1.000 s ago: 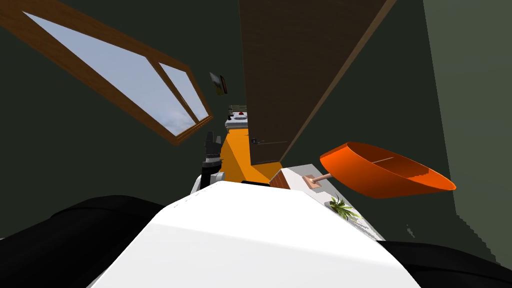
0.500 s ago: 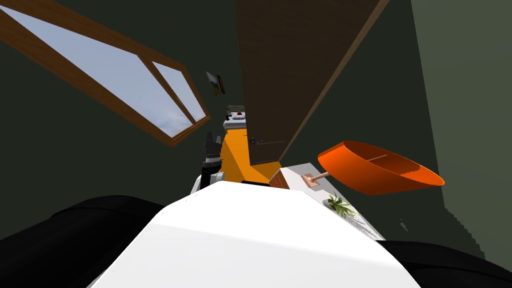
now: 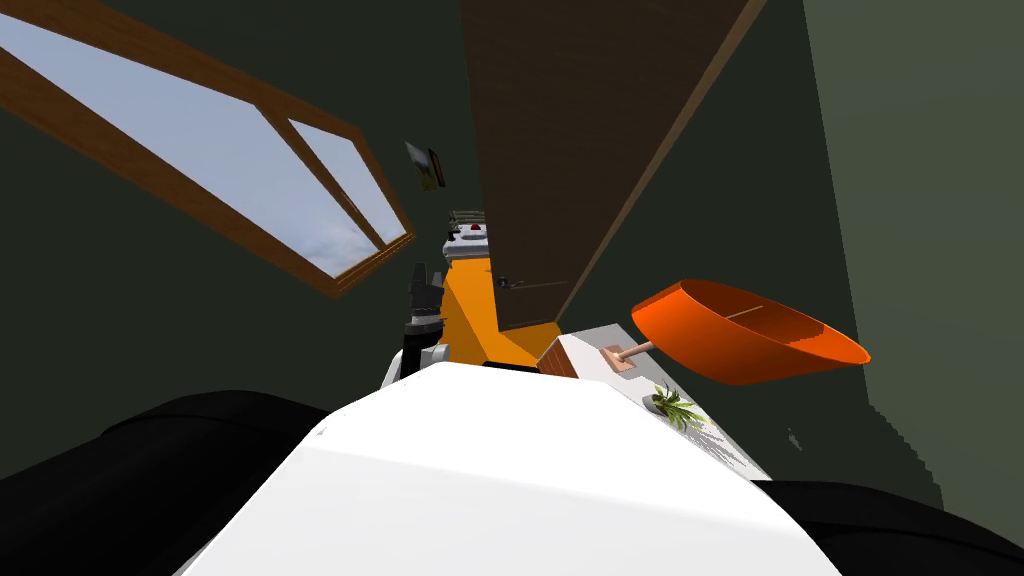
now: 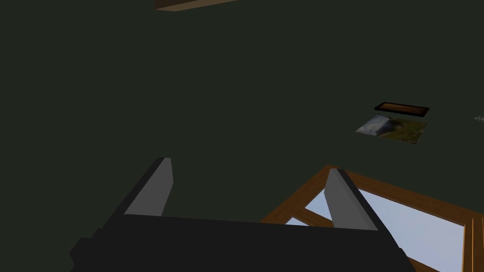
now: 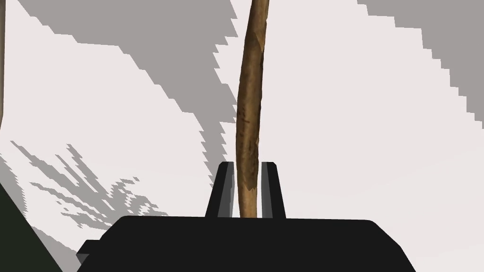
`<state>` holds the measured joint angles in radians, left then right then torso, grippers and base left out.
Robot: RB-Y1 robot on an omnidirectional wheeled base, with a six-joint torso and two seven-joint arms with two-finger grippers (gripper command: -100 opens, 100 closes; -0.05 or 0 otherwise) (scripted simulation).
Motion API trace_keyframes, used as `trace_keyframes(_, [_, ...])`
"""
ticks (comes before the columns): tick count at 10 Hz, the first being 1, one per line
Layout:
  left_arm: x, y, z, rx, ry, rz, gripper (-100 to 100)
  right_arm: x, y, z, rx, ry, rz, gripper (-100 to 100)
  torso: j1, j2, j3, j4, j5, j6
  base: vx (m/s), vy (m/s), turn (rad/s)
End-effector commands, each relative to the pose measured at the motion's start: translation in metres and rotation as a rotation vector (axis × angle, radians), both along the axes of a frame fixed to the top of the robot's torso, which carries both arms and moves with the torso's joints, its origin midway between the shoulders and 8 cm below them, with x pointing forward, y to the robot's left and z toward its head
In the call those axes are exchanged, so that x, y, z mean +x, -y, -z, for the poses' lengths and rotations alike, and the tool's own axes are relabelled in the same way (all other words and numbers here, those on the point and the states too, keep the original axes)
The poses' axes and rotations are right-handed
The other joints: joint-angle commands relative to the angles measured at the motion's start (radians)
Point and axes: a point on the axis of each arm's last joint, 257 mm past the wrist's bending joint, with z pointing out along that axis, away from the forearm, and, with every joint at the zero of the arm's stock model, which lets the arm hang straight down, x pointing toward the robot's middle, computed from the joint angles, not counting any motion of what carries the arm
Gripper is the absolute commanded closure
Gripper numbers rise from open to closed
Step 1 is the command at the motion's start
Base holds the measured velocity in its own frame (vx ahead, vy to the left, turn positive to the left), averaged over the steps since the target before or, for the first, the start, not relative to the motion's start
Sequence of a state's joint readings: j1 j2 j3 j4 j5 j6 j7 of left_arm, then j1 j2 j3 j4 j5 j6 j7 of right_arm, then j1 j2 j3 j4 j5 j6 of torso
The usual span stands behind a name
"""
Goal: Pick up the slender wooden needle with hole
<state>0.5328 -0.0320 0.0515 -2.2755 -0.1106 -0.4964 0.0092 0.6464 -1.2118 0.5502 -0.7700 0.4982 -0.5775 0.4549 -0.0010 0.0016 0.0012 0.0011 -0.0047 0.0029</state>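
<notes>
This is a room in a home, most likely a living space. A large window (image 3: 200, 170) with a brown wooden frame sits in a dark green wall (image 3: 120, 300), and a small framed picture (image 3: 425, 165) hangs near it. A tall dark wooden door (image 3: 580, 150) stands at the end of an orange floor (image 3: 470, 310). On a white table top (image 3: 585, 350) stand a table lamp (image 3: 745, 335) with an orange shade and a small green potted plant (image 3: 678, 407).
</notes>
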Motion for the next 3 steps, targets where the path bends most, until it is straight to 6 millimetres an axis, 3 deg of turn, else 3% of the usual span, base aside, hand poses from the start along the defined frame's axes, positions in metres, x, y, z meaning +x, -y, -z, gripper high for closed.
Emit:
trace_keyframes(1, [0.0000, 0.0000, 0.0000, 0.000, 0.000, 0.000, 0, -0.0014, -0.0010, -0.0043, -0.001, -0.011, 0.001, 100, 0.000, 0.000, 0.000, 0.000, 0.000, 0.000, 0.014, -0.002, -0.096])
trace_keyframes(2, [0.0000, 0.0000, 0.0000, 0.000, 0.000, 0.000, 0, -0.0002, -0.0020, -0.0028, 0.003, -0.006, -0.002, 100, 0.000, 0.000, 0.000, 0.000, 0.000, 0.001, 0.006, 0.000, -0.025])
trace_keyframes(3, [0.0000, 0.0000, 0.0000, 0.000, 0.000, 0.000, 0, -0.0009, -0.0020, -0.0030, 0.001, -0.008, -0.001, 0, 0.000, 0.000, 0.000, 0.000, 0.000, 0.000, 0.000, 0.000, 0.000])
